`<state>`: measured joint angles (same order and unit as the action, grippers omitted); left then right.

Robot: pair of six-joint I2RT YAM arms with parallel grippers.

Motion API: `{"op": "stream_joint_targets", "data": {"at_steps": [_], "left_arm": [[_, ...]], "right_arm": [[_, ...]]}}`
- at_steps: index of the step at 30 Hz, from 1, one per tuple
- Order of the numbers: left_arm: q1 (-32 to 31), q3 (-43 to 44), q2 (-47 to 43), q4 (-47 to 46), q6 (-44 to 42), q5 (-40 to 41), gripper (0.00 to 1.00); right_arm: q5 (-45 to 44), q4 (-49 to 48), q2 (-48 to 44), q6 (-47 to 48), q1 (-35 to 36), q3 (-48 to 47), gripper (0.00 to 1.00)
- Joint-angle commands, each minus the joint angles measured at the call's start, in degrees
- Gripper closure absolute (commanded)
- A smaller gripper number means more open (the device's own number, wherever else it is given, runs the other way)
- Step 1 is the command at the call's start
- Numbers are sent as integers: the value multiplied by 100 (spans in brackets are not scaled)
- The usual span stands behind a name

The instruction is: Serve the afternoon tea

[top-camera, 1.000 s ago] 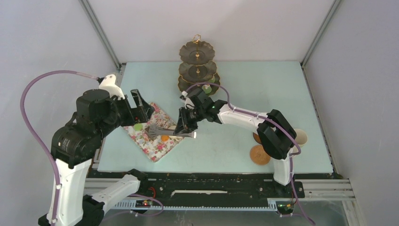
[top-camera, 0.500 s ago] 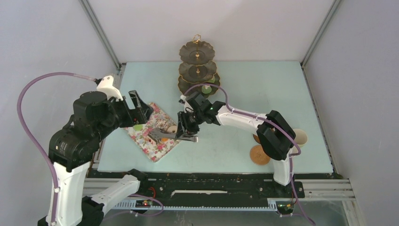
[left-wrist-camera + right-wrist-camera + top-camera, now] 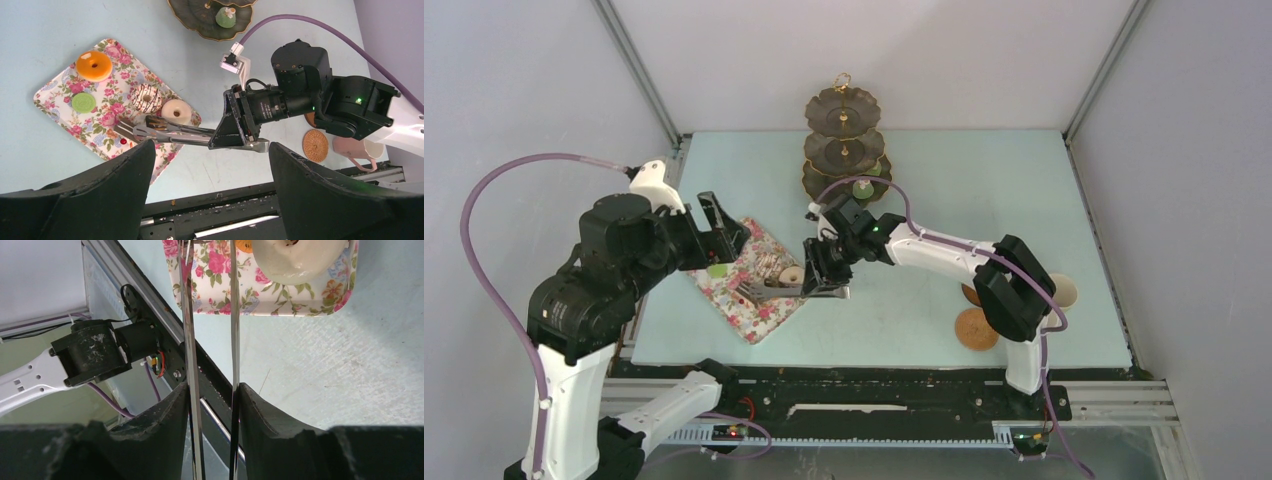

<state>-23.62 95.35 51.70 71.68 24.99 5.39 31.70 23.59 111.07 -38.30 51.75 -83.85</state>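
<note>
On the floral tray [image 3: 55, 90] lie an orange doughnut [image 3: 94, 66], a green disc [image 3: 83, 102], a chocolate doughnut [image 3: 146, 98] and a white doughnut [image 3: 176, 111]. My right gripper [image 3: 824, 278] is partly open on the grey tongs [image 3: 170, 134]. Each finger [image 3: 165, 420] presses one tong arm [image 3: 192, 340], and the two arms stand spread apart. The tong tips rest over the tray next to the white doughnut [image 3: 295, 260]. My left gripper [image 3: 210, 155] hangs open and empty above the tray's left side [image 3: 719, 225]. A green cake [image 3: 862, 189] sits on the stand's lowest tier.
The three-tier stand [image 3: 844, 150] is at the back centre. Round brown coasters [image 3: 976, 328] and a cream cup [image 3: 1062, 292] lie near the right arm's base. The table's front rail [image 3: 165, 325] runs close under the tongs.
The right gripper's jaws have widened and the tong arms have sprung apart. The gripper drew back slightly to the right, uncovering the white doughnut. The left arm shifted a little.
</note>
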Motion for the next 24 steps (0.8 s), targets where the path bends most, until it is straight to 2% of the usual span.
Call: {"op": "stream_joint_targets", "data": {"at_steps": [1, 14, 24], "left_arm": [[-35, -87, 12, -158, -30, -48, 9], [-38, -61, 29, -144, -34, -60, 9], [-33, -19, 39, -127, -38, -18, 9]], "right_arm": [[54, 6, -300, 284, 41, -276, 57], [-675, 474, -113, 1136, 330, -1052, 56], [-1684, 1158, -8, 1903, 780, -1517, 56]]}}
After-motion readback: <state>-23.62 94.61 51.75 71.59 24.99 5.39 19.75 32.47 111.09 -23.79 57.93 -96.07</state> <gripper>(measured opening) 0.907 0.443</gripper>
